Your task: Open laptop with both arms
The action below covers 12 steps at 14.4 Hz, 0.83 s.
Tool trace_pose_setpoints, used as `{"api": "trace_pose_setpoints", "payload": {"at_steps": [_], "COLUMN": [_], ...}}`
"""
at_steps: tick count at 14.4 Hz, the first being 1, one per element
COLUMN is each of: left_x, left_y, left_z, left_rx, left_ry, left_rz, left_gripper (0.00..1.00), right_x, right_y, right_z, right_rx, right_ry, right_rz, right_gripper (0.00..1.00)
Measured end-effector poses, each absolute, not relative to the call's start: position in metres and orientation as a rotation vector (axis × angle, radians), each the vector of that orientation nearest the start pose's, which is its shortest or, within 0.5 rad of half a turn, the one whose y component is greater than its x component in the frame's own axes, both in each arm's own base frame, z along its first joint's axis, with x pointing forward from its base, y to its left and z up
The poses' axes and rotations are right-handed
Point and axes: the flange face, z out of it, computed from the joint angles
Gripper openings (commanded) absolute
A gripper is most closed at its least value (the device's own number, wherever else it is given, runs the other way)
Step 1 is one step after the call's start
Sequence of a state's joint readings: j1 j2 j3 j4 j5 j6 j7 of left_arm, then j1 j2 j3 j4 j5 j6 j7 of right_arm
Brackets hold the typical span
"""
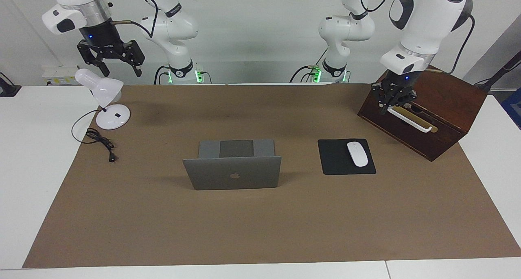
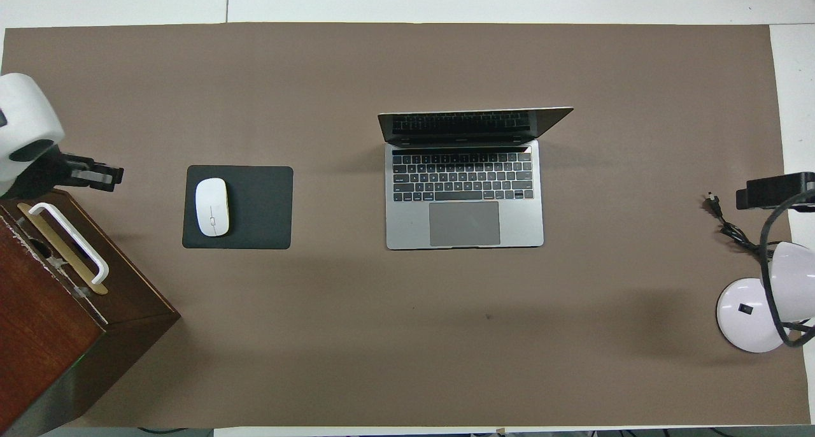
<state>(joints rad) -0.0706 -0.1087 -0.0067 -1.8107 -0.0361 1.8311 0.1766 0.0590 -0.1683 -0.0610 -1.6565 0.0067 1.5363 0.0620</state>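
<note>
A: Where is the laptop?

B: In the middle of the brown mat, lid up, screen facing the robots, keyboard and trackpad showing in the overhead view. The apple logo on the lid faces away from them.

A: And the grippers?

B: Neither touches it; both are well apart from it. The right gripper hangs high in the air over the white desk lamp at the right arm's end of the table. Its fingers are spread wide and hold nothing.

A: The left one?

B: The left gripper is up in the air near the dark wooden box at the left arm's end, clear of the box's white handle. Its fingers are nearly closed, but not on the handle.

A: Anything between that gripper and the laptop?

B: The black mouse pad with the white mouse on it lies beside the laptop, toward the box.
</note>
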Motion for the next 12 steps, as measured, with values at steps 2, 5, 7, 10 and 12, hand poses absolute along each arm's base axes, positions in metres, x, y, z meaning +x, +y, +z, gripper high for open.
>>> {"api": "trace_pose_setpoints", "payload": {"at_steps": [2, 5, 7, 10, 12], "left_x": [0.54, 0.54, 0.539, 0.538, 0.536], "left_y": [-0.025, -0.019, -0.017, -0.017, -0.019], "left_z": [0.595, 0.595, 0.594, 0.604, 0.622], "left_rx": [-3.165, -3.171, -3.167, -3.165, -3.166], "left_ry": [0.151, 0.042, 0.025, 0.027, 0.035], "left_rz": [-0.206, -0.2, -0.185, -0.162, -0.117], "left_gripper": [1.0, 1.0, 1.0, 1.0, 1.0], "right_x": [0.499, 0.503, 0.505, 0.506, 0.507], "right_y": [-0.004, -0.005, -0.005, -0.006, -0.009], "right_z": [0.668, 0.659, 0.652, 0.647, 0.648], "right_rx": [-3.123, -3.124, -3.124, -3.124, -3.123], "right_ry": [0.055, 0.049, 0.049, 0.051, 0.056], "right_rz": [-0.078, -0.066, -0.067, -0.061, -0.076], "right_gripper": [1.0, 1.0, 1.0, 1.0, 1.0]}}
